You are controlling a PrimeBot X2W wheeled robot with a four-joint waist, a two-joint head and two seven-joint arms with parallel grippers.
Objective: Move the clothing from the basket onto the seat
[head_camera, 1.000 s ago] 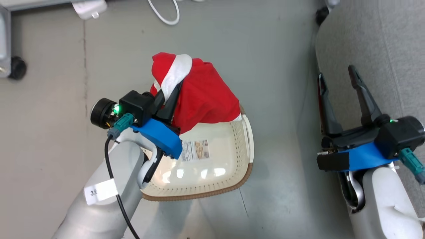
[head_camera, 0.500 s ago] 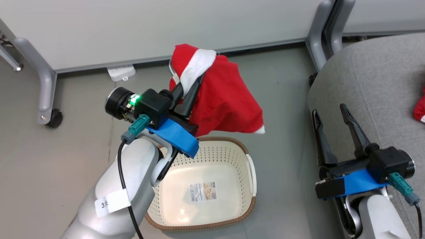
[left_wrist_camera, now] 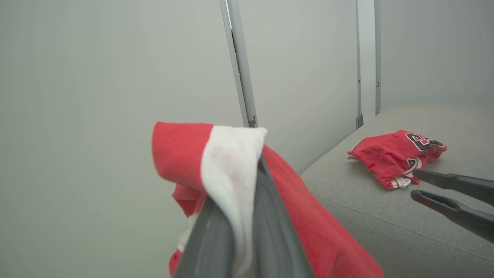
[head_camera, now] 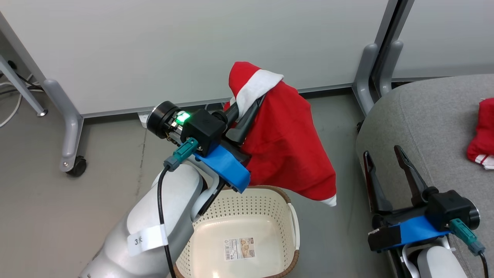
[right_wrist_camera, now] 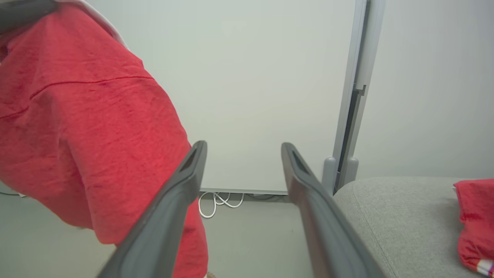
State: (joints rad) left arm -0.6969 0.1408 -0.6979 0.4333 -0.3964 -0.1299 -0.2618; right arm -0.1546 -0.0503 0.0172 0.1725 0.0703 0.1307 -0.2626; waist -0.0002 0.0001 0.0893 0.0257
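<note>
Left hand: pinching white band of garment, high above basket.
Garment: red, hanging between basket and seat.
Jersey: lying on seat.
Right hand: spread, empty, at seat edge.

seat front free, jersey (crumpled) beyond

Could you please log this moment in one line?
left gripper: shut on red garment, clear of basket | right gripper: open | jersey: on seat
</note>
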